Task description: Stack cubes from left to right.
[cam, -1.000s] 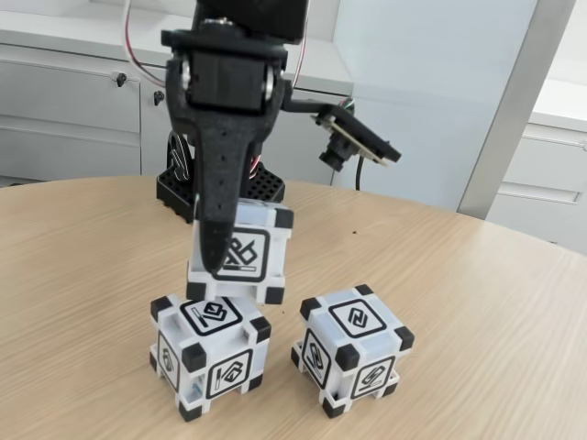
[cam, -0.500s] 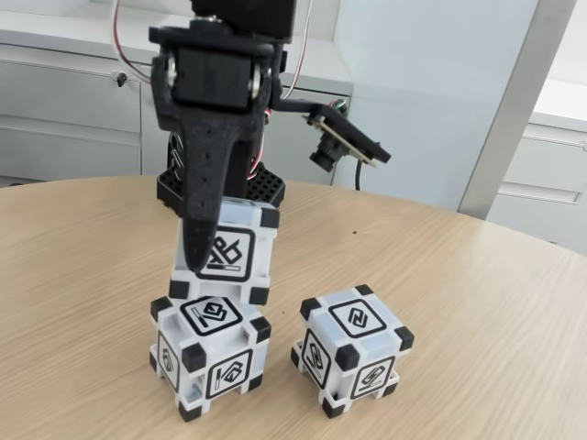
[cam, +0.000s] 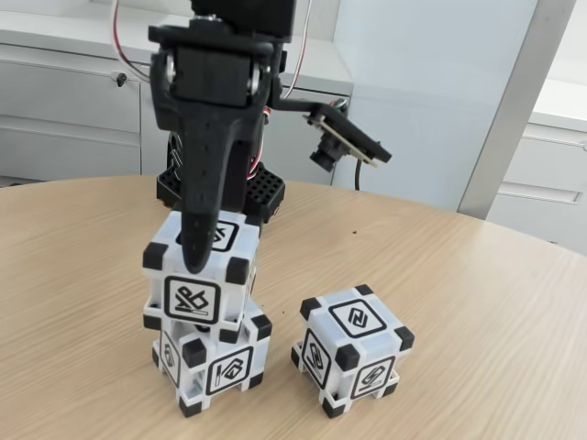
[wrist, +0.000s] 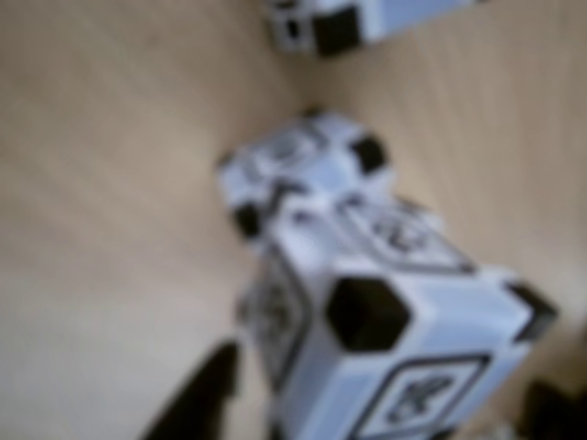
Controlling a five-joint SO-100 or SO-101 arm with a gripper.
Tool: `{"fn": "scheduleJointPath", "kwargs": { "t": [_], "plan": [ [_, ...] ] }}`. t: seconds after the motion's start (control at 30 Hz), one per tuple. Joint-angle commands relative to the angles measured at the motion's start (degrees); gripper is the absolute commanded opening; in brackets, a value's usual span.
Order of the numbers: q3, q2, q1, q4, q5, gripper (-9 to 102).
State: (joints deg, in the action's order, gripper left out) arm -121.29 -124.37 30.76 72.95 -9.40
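- Two cubes are stacked on the wood-grain table (cam: 477, 302): the upper cube (cam: 197, 270) (translucent white, black corners) is seated slightly askew on the lower cube (cam: 215, 367).
- The matte black gripper (cam: 197, 252) is open around the upper cube.
- The third cube (cam: 353, 348) is left just beside the stack.

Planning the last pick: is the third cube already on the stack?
No. In the fixed view the third cube sits on the table, right of the two-cube stack.

**Bright and crisp outside, smeared at the wrist**

Soft, even daylight is filling the fixed view, the cubes (cam: 353, 348) casting only faint shadows on the table (cam: 477, 321). The wrist view is blurring heavily, the upper cube (wrist: 394, 330) looming out of focus.
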Motion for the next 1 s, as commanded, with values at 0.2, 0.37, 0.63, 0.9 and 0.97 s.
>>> {"fn": "scheduleJointPath", "kwargs": {
  "t": [0.2, 0.37, 0.63, 0.9, 0.97],
  "plan": [
    [1.1, -1.3, -0.4, 0.3, 1.8, 42],
    [1.2, -1.4, -0.4, 0.4, 1.2, 42],
    [1.3, -1.5, -4.2, 6.4, -1.9, 43],
    [2.6, -1.5, -8.1, 6.8, 0.4, 43],
    [4.7, -1.5, -8.2, 6.8, 1.2, 43]
  ]
}}
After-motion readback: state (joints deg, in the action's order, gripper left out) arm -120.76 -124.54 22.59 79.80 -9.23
